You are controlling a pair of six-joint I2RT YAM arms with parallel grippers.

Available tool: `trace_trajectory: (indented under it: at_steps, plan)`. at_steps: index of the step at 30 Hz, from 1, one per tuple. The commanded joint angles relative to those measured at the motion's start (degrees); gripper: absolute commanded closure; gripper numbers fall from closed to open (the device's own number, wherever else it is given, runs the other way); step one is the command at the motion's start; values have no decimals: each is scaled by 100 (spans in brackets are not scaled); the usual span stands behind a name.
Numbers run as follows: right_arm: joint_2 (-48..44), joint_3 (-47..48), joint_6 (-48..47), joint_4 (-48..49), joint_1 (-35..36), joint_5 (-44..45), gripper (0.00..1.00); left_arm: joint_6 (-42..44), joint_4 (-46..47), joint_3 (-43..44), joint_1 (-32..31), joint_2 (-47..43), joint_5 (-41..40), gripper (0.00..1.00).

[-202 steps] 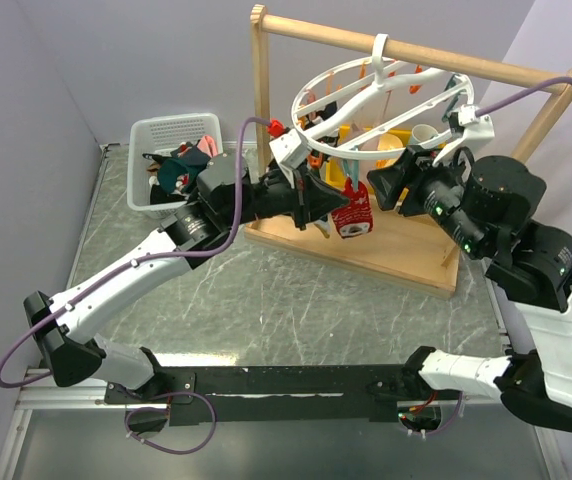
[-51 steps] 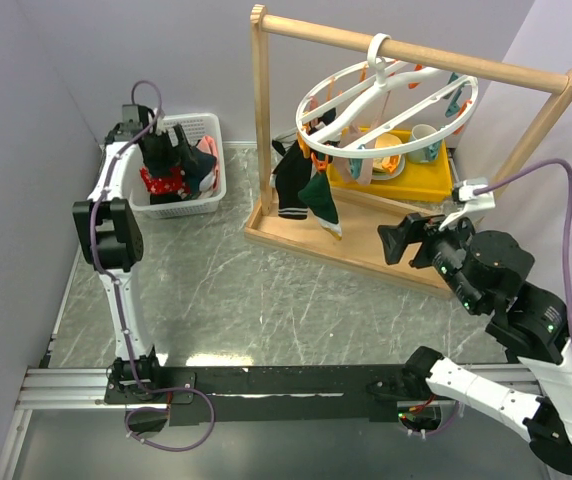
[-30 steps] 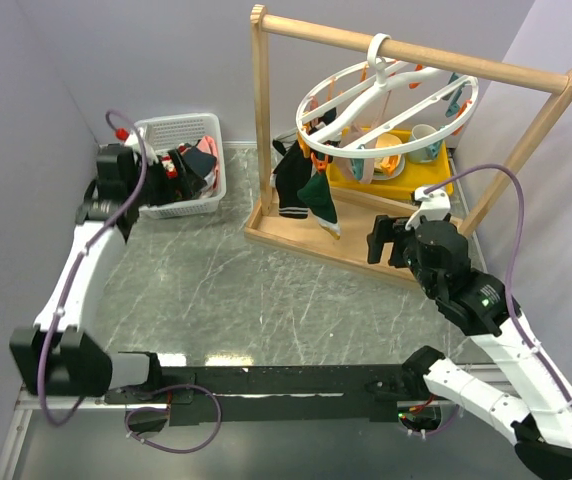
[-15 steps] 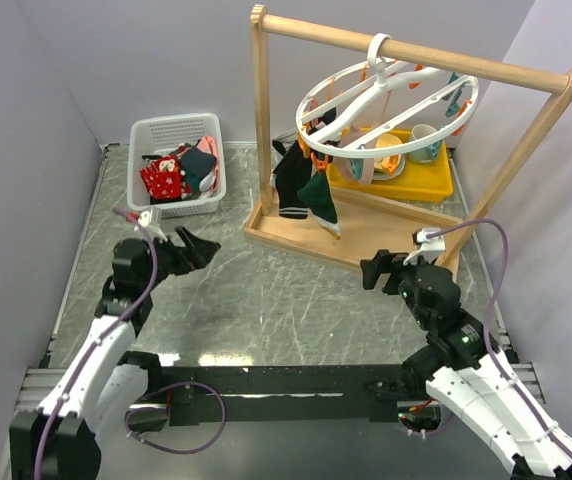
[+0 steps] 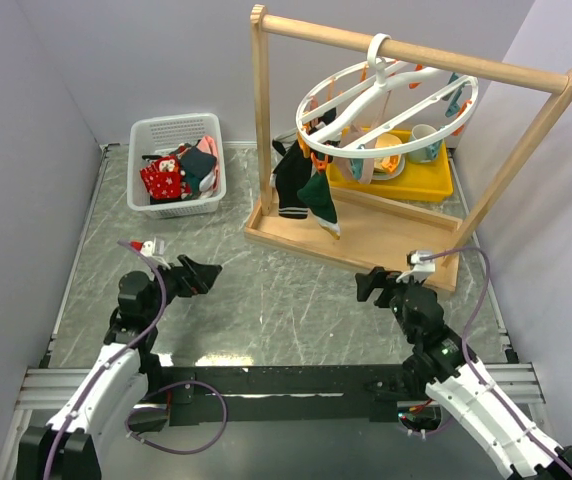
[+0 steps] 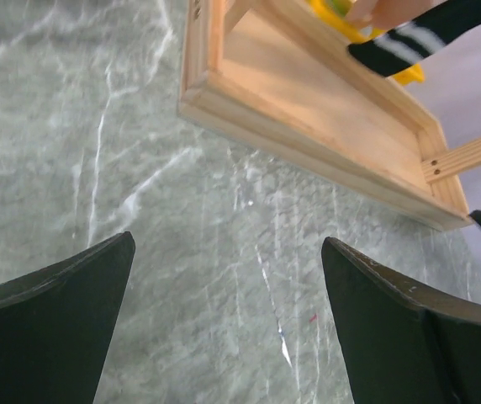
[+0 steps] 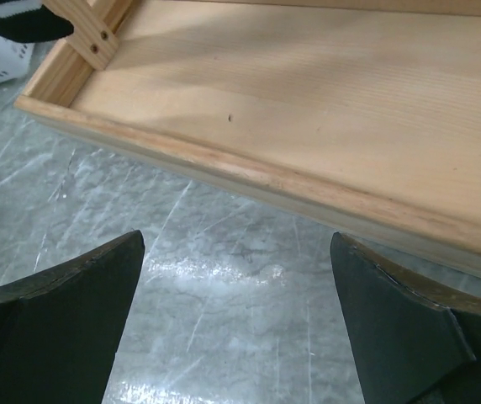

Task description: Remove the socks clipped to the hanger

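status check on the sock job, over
Left gripper, right gripper open, empty, low. Socks clipped on hanger. Nothing in the way.

The left gripper [image 5: 201,272] and right gripper [image 5: 371,285] have drawn back from the hanger [image 5: 386,95] and sit low by the near edge. The red sock [image 5: 161,180] has left the hanger and lies in the far-left basket [image 5: 171,122].
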Motion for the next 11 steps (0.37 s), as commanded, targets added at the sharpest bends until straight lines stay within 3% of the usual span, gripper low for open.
trace_trajectory:
  at_steps: [1, 11]
  plan:
    - [-264, -264, 110, 712, -22, -1, 0, 59, 709, -74, -34, -447, 12, 0]
    - [-115, -168, 234, 562, -22, 176, 0, 24, 692, -83, -34, -421, -67, 1]
